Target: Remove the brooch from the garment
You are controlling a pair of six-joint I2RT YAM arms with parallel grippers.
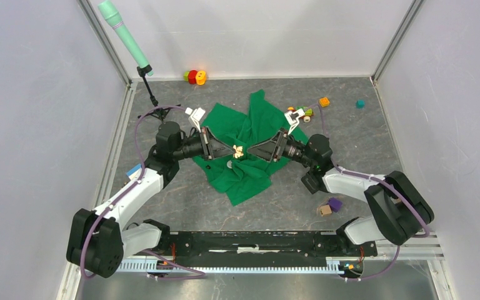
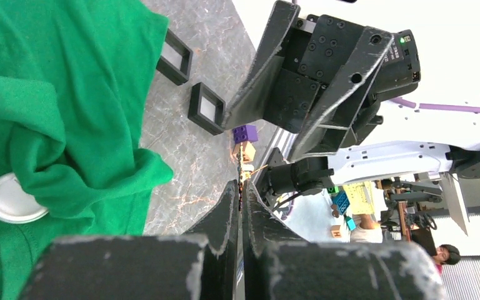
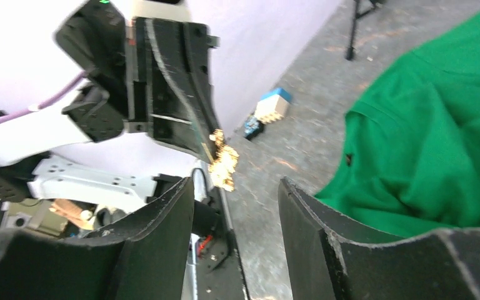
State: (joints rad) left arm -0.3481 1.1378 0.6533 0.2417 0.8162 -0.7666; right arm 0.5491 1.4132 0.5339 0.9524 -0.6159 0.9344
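Note:
The green garment (image 1: 244,178) lies crumpled mid-table; it also shows in the left wrist view (image 2: 56,94) and the right wrist view (image 3: 431,144). The tiny gold brooch (image 1: 238,150) is pinched at the tips of my left gripper (image 1: 233,150), which is shut on it. In the right wrist view the brooch (image 3: 224,164) hangs from the left gripper's fingertips (image 3: 205,147), apart from the cloth. In the left wrist view only a gold sliver (image 2: 242,181) shows between the shut jaws of the left gripper (image 2: 242,187). My right gripper (image 1: 250,152) faces it, open and empty (image 3: 235,182).
A white disc (image 1: 230,164) lies on the garment (image 2: 9,200). Two black square frames (image 2: 206,107) sit on the table by the cloth. A purple brick (image 1: 334,203) and tan cube (image 1: 325,210) lie front right. An orange brick (image 1: 324,101) and small toys (image 1: 195,76) are at the back.

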